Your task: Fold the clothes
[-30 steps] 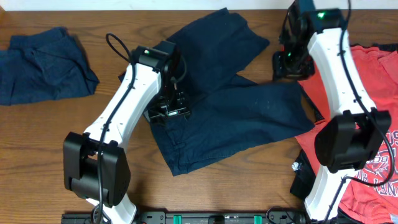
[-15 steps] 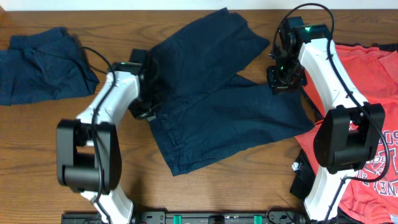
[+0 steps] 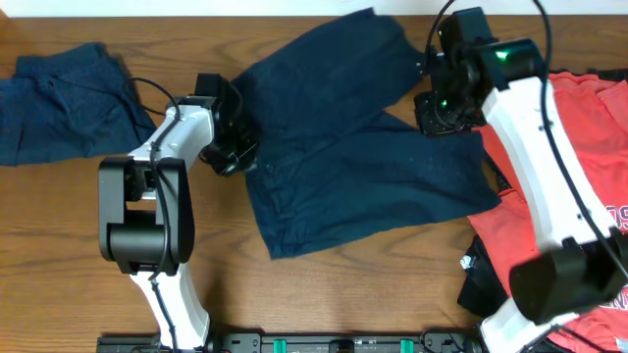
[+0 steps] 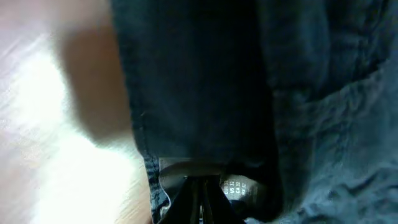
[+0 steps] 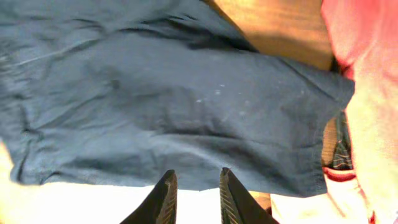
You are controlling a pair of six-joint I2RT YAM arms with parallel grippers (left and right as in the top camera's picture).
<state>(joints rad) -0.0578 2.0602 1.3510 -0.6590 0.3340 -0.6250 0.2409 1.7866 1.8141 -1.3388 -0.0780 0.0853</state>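
A dark navy garment (image 3: 343,147) lies spread across the middle of the table. My left gripper (image 3: 238,155) sits at its left edge. In the left wrist view that gripper (image 4: 199,200) is shut on the navy cloth (image 4: 205,93), right beside a small size tag (image 4: 235,186). My right gripper (image 3: 437,116) hovers over the garment's upper right part. Its jaws (image 5: 195,177) stand apart with nothing between them, above the navy cloth (image 5: 186,112). A second navy garment (image 3: 59,103) lies crumpled at the far left. Coral-red shirts (image 3: 579,147) are piled at the right.
A black item (image 3: 481,279) lies by the red pile near the right arm's base. A red shirt edge (image 5: 367,74) and a bit of plaid cloth (image 5: 339,149) show at the right of the right wrist view. Bare wood (image 3: 98,206) shows at front left.
My left gripper moved from over the navy garment to its left edge and shut on the cloth. The garment shifted slightly. My right gripper stayed near the upper right part.
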